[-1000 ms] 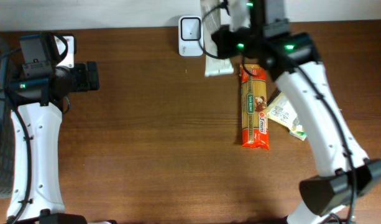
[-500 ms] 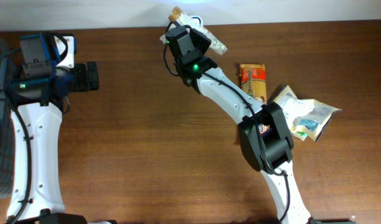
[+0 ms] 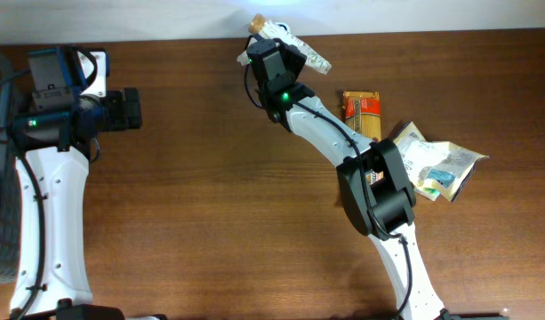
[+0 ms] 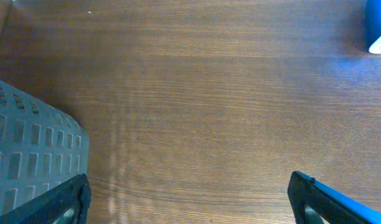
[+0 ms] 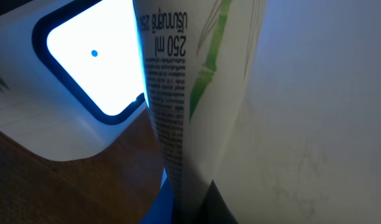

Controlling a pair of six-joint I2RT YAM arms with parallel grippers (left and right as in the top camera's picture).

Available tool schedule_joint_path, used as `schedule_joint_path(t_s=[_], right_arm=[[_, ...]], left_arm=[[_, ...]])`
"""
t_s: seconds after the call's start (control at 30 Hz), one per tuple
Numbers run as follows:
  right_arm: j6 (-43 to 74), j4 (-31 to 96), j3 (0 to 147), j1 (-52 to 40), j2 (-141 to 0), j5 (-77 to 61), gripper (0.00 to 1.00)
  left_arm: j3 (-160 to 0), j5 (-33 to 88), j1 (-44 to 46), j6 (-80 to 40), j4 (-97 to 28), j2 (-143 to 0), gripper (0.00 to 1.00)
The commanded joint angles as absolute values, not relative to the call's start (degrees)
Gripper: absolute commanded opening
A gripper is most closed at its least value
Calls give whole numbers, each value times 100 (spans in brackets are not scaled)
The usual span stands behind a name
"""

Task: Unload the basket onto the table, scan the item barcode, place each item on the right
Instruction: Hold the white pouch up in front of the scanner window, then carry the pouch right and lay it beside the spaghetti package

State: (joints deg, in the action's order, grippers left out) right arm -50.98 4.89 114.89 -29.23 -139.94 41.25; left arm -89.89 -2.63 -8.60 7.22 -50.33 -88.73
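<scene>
Pack [image 3: 299,52]: white, printed with green bamboo stalks and "250 ml"; it sits at the top centre of the overhead frame, tilted, with a tan end pointing to the upper left.
Pack up close [image 5: 202,93]: it fills the middle and right of the right wrist view, its printed edge running top to bottom just beside the scanner's window.
Scanner [image 5: 78,74]: white body with a dark-rimmed window glowing bright, in the upper left of the right wrist view, standing on the brown wood.
Right gripper [image 3: 274,55]: clenched on the pack at the top centre of the overhead frame, holding it off the table; a green light shows on the arm just below it.
Left gripper [image 3: 125,109]: fingers spread wide with nothing between them, at the upper left of the overhead frame, well apart from the pack.
Left gripper from its wrist [image 4: 190,202]: the two dark fingertips show in the bottom corners, with only bare wood between them.
Table [image 3: 210,196]: dark brown wood grain.
Orange packet [image 3: 363,111]: lies flat right of centre, partly under the right arm.
Crumpled pouch [image 3: 432,164]: pale, with green and blue print, just right of the orange packet.
Grey basket [image 4: 28,162]: gridded wall, lower left of the left wrist view.
</scene>
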Motion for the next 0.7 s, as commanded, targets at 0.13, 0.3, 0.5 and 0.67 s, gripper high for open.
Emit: schedule_joint_path(t_s=[0.13,0.3,0.5,0.67], right_arm=[[-5078,364,11605,-2961,-13941,4318,4],[-5015,410,11605,-2961,-13817,4379,4],[-4073,1245,11605,-2961,-13205,4045,4],[-2340,2764,11607,-2954,-12401,2672,4]], left_arm=[[-8989,-283,-891,674,-5026,-8879,99],[-8989,-283,-891,674,-5026,-8879,99],[-8989,-283,-891,674,-5026,-8879,99],[-8989,-283,-891,674,-5026,-8879,99]])
